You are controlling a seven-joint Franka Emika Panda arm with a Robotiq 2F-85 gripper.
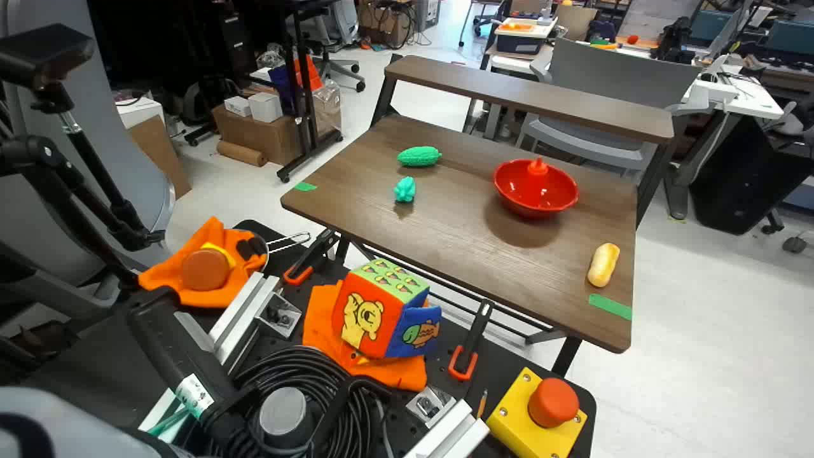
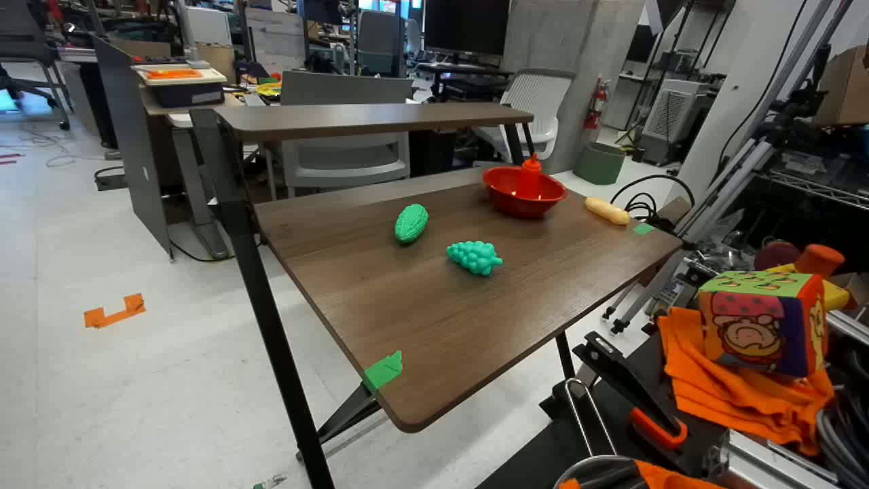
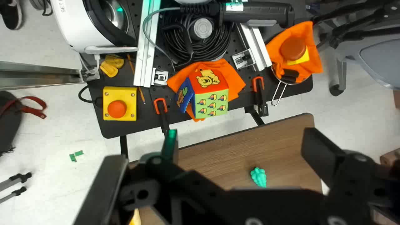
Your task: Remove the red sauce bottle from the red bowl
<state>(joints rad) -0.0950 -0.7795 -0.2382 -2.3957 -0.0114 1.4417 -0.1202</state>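
1. The red sauce bottle (image 1: pixel 538 182) is standing upright in the red bowl (image 1: pixel 508 189), roughly mid-bowl, nozzle pointing at 12. Same story in both exterior views.
2. In an exterior view, going from the bowl, the bread roll (image 1: pixel 603 264) is out between 4 and 5 o'clock and the teal grapes (image 1: pixel 404 190) are near 9.
3. Handling, just my guess: hollow plastic squeeze bottle, so probably light, with some give, hard to break. Can't see whether anything's in it. Looks shiny, so maybe slippery. I'd go snug, not crushing.
4. I'd grab it from above by the upper body, right below the nozzle, one jaw at 3, one at 9. Lower down the bowl wall would likely crowd things, and the skinny tip alone seems a sketchy hold.
5. The gripper (image 3: pixel 214 151), wrist view: jaws spread wide, holding nothing, touching nothing that I can see. Teal grapes show in the gap, about 4 o'clock. No bottle or bowl in that view, so it probably needs to travel first.
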